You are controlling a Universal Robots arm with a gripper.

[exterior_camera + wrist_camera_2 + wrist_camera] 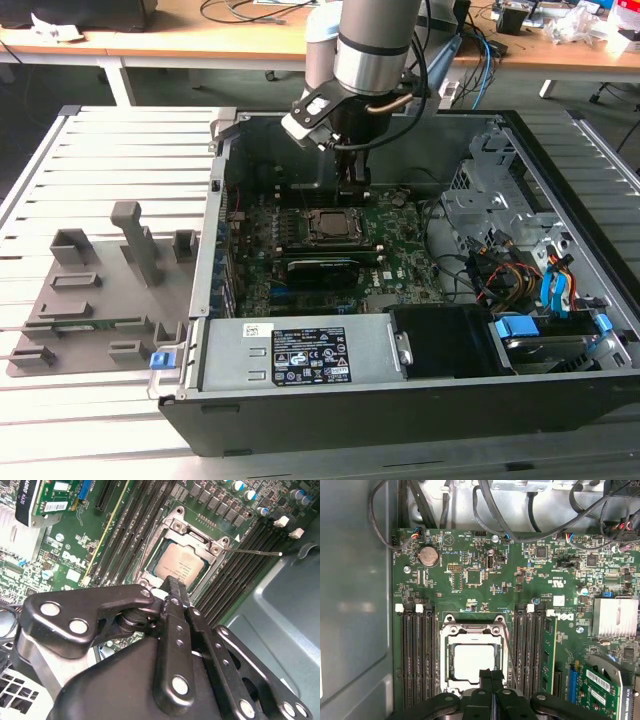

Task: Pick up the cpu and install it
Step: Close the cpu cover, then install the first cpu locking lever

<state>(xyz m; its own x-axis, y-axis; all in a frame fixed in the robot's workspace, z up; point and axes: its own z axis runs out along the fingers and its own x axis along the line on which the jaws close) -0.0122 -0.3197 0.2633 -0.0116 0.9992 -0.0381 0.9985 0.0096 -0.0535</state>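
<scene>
The cpu (472, 662) is a silvery square chip lying flat inside the open metal socket frame (470, 625) on the green motherboard (470, 555). In the second wrist view the cpu (180, 565) sits level within the socket frame (177, 522), whose latch lever sticks out to one side. My gripper (491, 674) hovers at the chip's edge, its two black fingers pressed together with nothing between them. The exterior view shows the gripper (355, 185) reaching down into the open computer case, just behind the cpu (328, 226).
Black memory slots (417, 655) flank the socket on both sides. A graphics card (325, 268) lies in front of it. Cables and a drive cage (490, 200) fill the case on the exterior view's right. A grey plastic fixture (100, 290) sits on the slatted table outside.
</scene>
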